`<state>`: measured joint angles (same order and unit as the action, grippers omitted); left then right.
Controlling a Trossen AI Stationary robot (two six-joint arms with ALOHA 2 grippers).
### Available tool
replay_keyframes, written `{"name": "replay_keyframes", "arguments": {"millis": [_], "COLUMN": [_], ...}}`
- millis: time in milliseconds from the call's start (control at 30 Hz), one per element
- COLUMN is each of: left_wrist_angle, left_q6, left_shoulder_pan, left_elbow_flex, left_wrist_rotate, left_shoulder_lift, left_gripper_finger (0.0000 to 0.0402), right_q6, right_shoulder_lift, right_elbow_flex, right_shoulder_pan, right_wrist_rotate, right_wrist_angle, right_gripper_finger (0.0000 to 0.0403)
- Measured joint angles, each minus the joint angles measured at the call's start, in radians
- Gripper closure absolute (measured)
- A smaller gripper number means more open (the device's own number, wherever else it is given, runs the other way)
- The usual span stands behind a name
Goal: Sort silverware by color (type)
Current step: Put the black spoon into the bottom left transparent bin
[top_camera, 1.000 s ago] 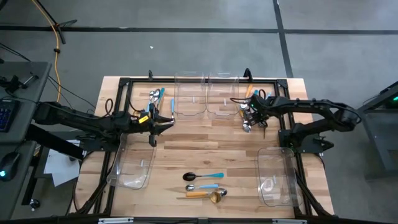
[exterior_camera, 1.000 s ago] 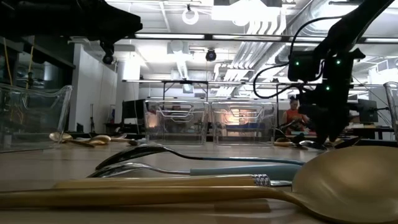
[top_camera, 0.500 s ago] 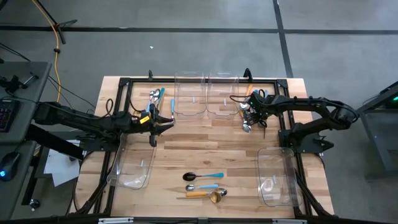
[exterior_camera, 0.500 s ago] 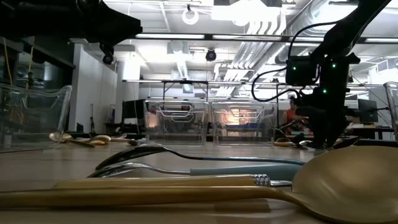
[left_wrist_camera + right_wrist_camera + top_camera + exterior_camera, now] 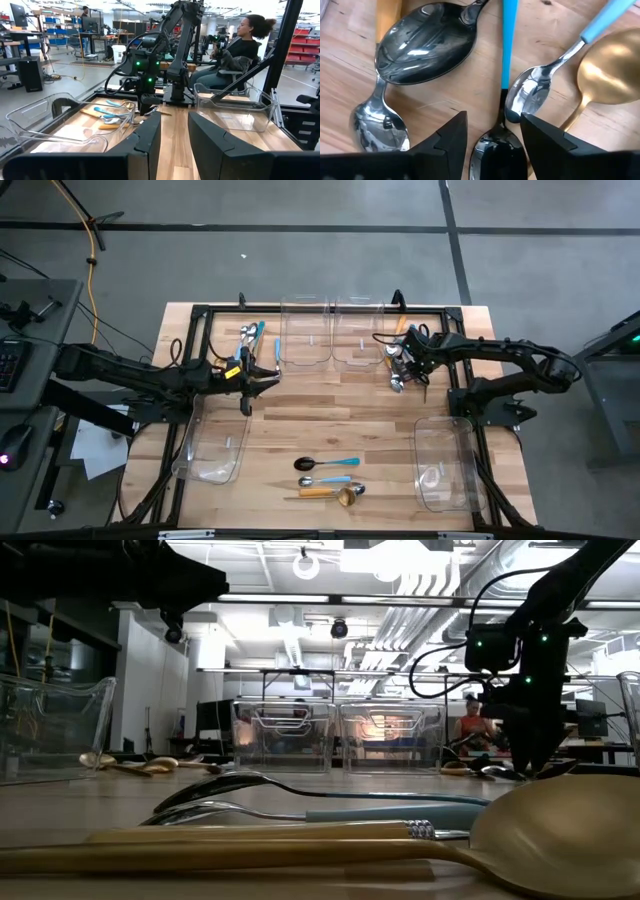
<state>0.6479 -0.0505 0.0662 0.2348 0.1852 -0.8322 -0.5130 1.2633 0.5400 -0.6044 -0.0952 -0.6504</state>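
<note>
- High view: the right gripper [image 5: 400, 372] sits low over a silverware pile [image 5: 398, 360] at upper right, beside the clear bins [image 5: 330, 330]; the left gripper [image 5: 262, 376] hovers at centre left. Four more spoons [image 5: 330, 478] lie at lower centre.
- Low view: a gold spoon [image 5: 540, 830] fills the foreground. No readable writing.
- Left wrist view: fingers [image 5: 145, 142] apart, holding nothing.
- Right wrist view: fingers [image 5: 451, 134] apart, straddling a dark spoon with blue handle [image 5: 504, 120], not clamped.
</note>
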Motion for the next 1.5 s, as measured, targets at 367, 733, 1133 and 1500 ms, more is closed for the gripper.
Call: {"name": "replay_keyframes", "arguments": {"millis": [367, 733, 1133, 1500], "left_wrist_angle": [0.0, 0.0, -0.001, -0.008], "left_q6": [0.001, 0.002, 0.002, 0.002], "left_shoulder_pan": [0.0, 0.0, 0.0, 0.0], "left_elbow_flex": [0.0, 0.0, 0.0, 0.0], "left_wrist_rotate": [0.0, 0.0, 0.0, 0.0], "left_shoulder_lift": [0.0, 0.0, 0.0, 0.0], "left_gripper_finger": [0.0312, 0.0312, 0.0312, 0.0312], "right_q6": [0.019, 0.024, -0.014, -0.006], "right_shoulder_lift": [0.0, -0.051, -0.067, 0.021], "right_elbow_flex": [0.0, 0.0, 0.001, 0.001], "right_shoulder_pan": [-0.004, -0.018, -0.016, -0.016], "right_wrist_rotate": [-0.004, -0.013, 0.023, 0.025], "right_wrist_angle": [0.006, 0.026, -0.023, 0.037], "right_gripper_finger": [0.0236, 0.0236, 0.0236, 0.0236]}}
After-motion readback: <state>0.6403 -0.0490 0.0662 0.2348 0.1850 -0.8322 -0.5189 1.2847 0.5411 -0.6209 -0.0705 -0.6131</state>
